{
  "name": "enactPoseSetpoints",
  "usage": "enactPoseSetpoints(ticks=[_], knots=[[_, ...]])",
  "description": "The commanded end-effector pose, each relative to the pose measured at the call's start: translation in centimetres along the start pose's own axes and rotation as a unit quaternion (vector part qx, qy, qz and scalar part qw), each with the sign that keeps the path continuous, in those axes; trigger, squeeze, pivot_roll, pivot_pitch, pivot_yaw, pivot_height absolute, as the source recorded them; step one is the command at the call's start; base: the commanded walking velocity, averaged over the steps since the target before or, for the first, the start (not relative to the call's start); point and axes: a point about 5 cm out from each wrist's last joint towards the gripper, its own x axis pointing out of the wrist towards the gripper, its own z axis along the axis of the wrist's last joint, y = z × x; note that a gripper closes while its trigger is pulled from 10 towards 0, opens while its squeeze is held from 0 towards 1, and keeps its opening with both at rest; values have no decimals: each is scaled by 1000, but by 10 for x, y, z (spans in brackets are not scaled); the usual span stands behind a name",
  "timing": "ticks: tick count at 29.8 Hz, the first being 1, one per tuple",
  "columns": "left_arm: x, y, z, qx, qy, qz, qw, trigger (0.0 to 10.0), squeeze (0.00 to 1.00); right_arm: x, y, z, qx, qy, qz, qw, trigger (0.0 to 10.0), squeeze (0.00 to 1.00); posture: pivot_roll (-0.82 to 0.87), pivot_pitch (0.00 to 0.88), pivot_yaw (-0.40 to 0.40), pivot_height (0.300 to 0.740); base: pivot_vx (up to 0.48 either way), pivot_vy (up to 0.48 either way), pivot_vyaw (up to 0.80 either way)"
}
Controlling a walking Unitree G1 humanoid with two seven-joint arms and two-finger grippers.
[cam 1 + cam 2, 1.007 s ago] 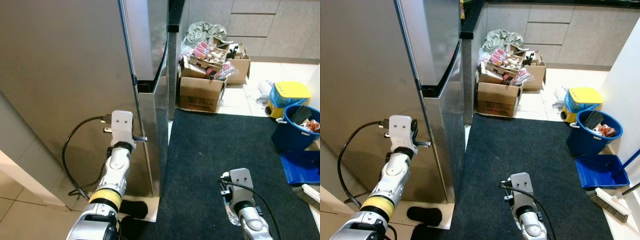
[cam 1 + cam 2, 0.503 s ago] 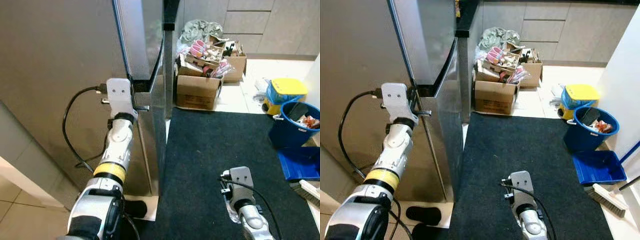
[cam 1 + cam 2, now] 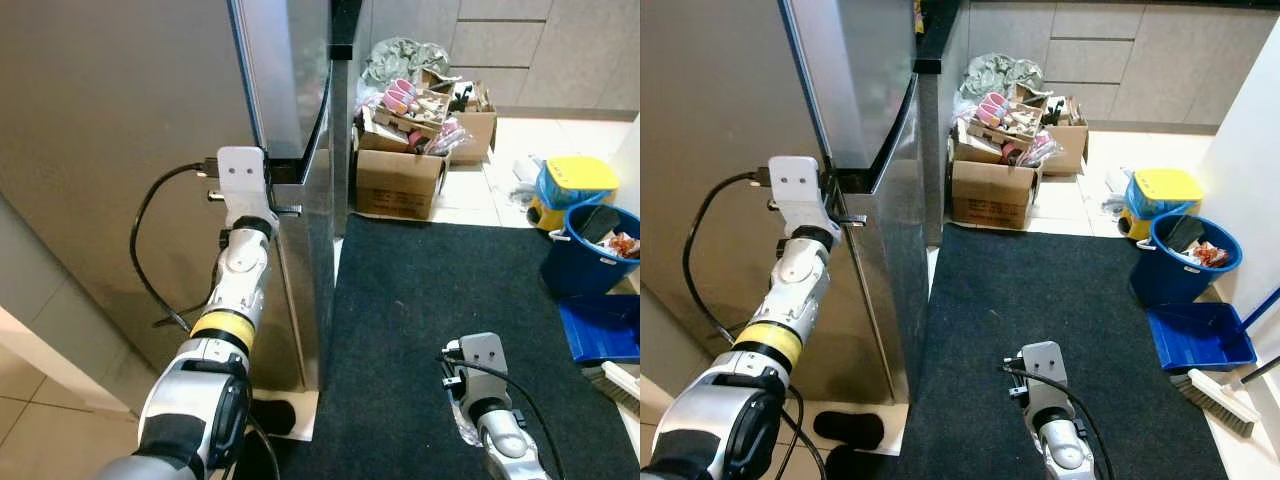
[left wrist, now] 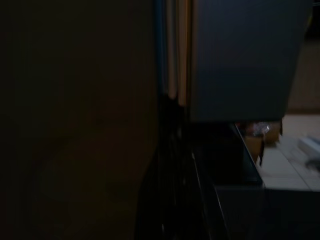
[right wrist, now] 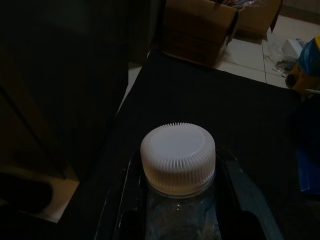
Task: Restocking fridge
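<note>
Ahead of the left fingers the closed fridge door blocks the way, with only a narrow seam at its edge. Beside the right fingers the dark mat lies open up to the cardboard boxes and blue bucket.

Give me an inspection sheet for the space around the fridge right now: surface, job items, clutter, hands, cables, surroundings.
Surface: dark mat on pale tile floor.
Job's things: steel fridge, doors closed; clear bottle with white ribbed cap.
Clutter: cardboard boxes full of odds and ends; blue bucket; yellow-lidded container; blue dustpan; brush.
Hands: left hand up at the seam between the fridge doors, fingers hidden; right hand low over the mat, shut on the bottle.
Cables: black cable looping from the left wrist.
Surroundings: grey cabinets; black slipper.
</note>
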Motion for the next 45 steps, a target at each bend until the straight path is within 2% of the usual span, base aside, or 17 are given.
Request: enactPoseSetpoints(ticks=[1,3,5,9,16,23,24,26,27,37,39,40,41,42,43,44,45], knots=[[3,-1,0,8,14,-5,1000,10000,0,4,-2,10,-5,-22,-1,1000,10000,0,-72,0,26,740,0,0,0],[5,-2,0,7,18,-7,1000,10000,0,4,-3,10,-5,-23,-2,1000,10000,0,-74,0,28,740,0,0,0],[7,-3,-2,2,42,-5,999,10000,0,4,-4,10,-5,-23,-5,1000,10000,0,-79,0,29,740,0,0,0],[8,-2,-4,-5,49,0,999,10000,0,3,-5,9,-4,-22,-6,1000,10000,0,-81,0,28,740,0,0,0],[5,0,-14,-10,85,6,996,10000,0,2,-5,7,-4,-20,-7,1000,10000,0,-80,0,29,740,0,0,0],[4,2,-18,-14,99,17,995,10000,0,2,-4,7,-4,-20,-6,1000,10000,0,-77,0,28,740,0,0,0],[4,1,-18,-15,99,15,995,10000,227,2,-4,7,-4,-20,-6,1000,10000,0,-77,0,28,740,0,0,0],[4,1,-18,-16,100,13,995,10000,227,2,-4,7,-4,-20,-6,1000,10000,0,-78,0,28,740,0,0,0],[4,0,-18,-19,99,10,995,10000,1000,2,-4,7,-4,-20,-6,1000,10000,0,-79,0,28,740,0,0,0],[7,-10,-13,-20,86,-12,996,10000,1000,2,-5,6,-3,-19,-7,1000,10000,0,-82,0,28,740,0,0,0],[7,-24,-11,-24,87,-43,995,10000,1000,2,-5,6,-1,-19,-8,1000,10000,0,-80,0,26,740,0,0,0],[7,-24,-11,-24,87,-43,995,10000,1000,2,-5,6,-1,-19,-8,1000,10000,0,-80,0,26,740,0,0,0],[7,-31,-10,-27,85,-59,994,10000,831,2,-5,6,-1,-19,-8,1000,10000,0,-80,0,26,740,0,0,0],[7,-39,-8,-32,82,-78,993,10000,286,2,-6,6,-2,-19,-7,1000,10000,0,-80,0,26,740,0,0,0],[7,-54,-5,-39,74,-111,990,10000,0,2,-6,7,-2,-19,-7,1000,10000,0,-80,0,26,740,0,0,0],[6,-63,-2,-43,69,-132,988,10000,0,2,-6,7,-3,-19,-7,1000,10000,0,-80,0,26,740,0,0,0],[6,-63,-2,-43,69,-132,988,10000,0,2,-6,7,-3,-19,-7,1000,10000,0,-80,0,26,740,0,0,0]])
